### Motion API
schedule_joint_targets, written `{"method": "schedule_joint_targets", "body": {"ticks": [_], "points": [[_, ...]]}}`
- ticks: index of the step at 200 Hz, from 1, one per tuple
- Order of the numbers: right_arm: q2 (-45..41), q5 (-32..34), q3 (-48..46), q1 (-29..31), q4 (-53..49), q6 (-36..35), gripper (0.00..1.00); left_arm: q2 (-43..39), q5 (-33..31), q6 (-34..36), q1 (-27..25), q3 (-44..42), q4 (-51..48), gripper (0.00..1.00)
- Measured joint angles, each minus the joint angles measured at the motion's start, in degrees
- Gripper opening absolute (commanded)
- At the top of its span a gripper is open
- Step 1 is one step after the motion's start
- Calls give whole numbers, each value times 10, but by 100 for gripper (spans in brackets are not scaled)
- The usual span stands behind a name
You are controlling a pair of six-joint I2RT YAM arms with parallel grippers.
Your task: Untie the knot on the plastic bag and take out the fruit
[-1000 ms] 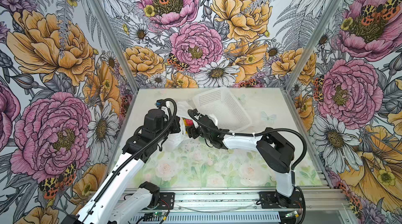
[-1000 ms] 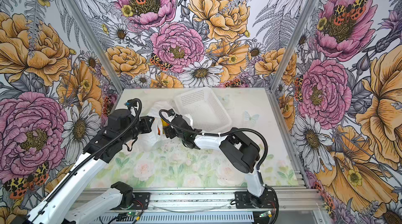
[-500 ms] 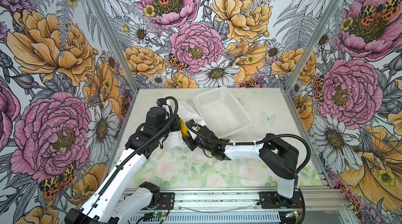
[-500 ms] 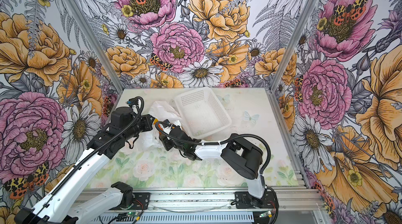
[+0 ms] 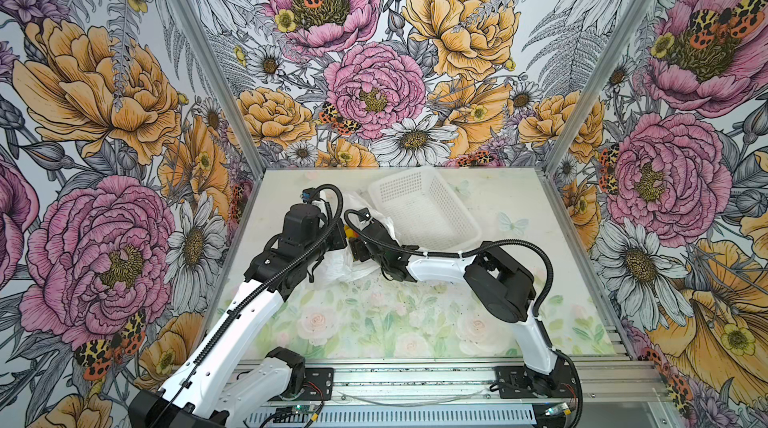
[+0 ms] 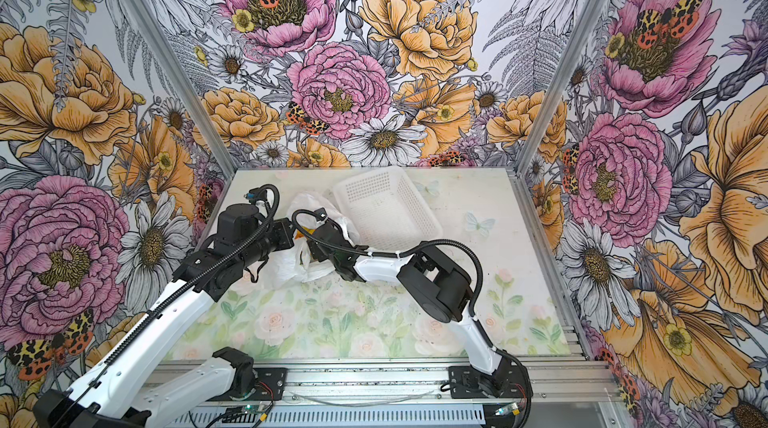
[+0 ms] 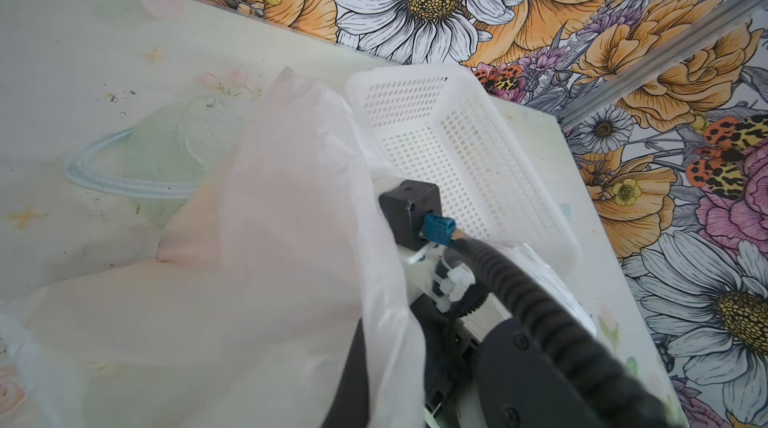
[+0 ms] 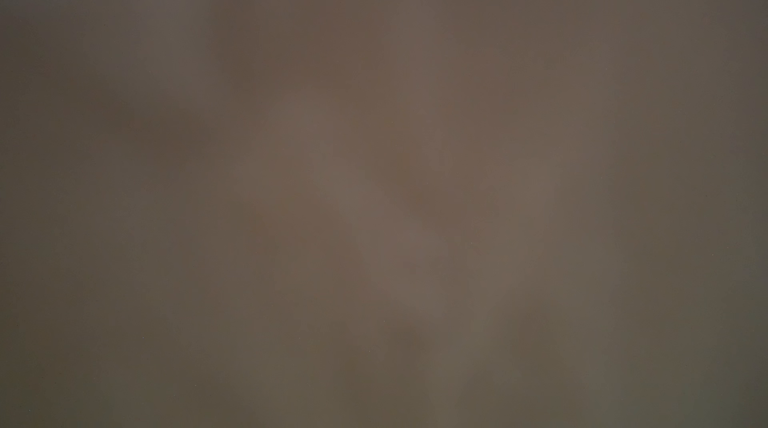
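the left arm [image 5: 249,314] and right arm [image 5: 440,270] share glossy white link shells and matte black joint housings [image 5: 498,284]. ribbed black cable conduit [image 7: 519,293] runs along each, fastened with white zip ties [image 7: 451,280]. a blue plug [image 7: 438,226] enters a small black camera box [image 7: 409,208]. flat black base plates [image 5: 318,380] sit underneath.

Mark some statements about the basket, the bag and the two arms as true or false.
1. The basket holds fruit. False: it looks empty.
2. The plastic bag lies beside the basket, between the left arm and the right arm. True.
3. The right wrist view shows the basket clearly. False: it shows only a dark blur.
4. The basket stands at the front edge. False: it stands near the back wall.
5. A yellow fruit shows at the bag's opening. True.
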Motion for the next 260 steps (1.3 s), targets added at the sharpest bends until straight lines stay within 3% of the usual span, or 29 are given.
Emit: {"method": "schedule_joint_targets", "body": {"ticks": [20,51,63,101,156,170,206,218,243,260], "points": [[26,13,35,0,-25,-4,74,0,-9,0,-4,-14,7,0],[35,31,47,0,-38,-19,43,0,-33,2,-13,-41,15,0],[35,33,47,0,-40,-24,36,1,-44,2,-14,-47,16,0],[-7,10,-19,0,-20,-35,28,0,-80,4,-15,-65,33,0],[-149,-66,-173,10,52,-57,24,-38,-110,14,-14,-78,42,0],[-188,-79,-216,18,85,-65,26,-51,-116,14,-15,-80,43,0],[-215,-79,-244,34,128,-74,43,-59,-120,15,-15,-82,48,0],[-196,-67,-221,35,117,-70,49,-58,-120,15,-15,-82,48,0],[-124,-29,-129,30,73,-55,72,-57,-120,15,-15,-82,49,0],[-76,0,-66,28,29,-49,74,-55,-120,15,-15,-82,49,0]]}}
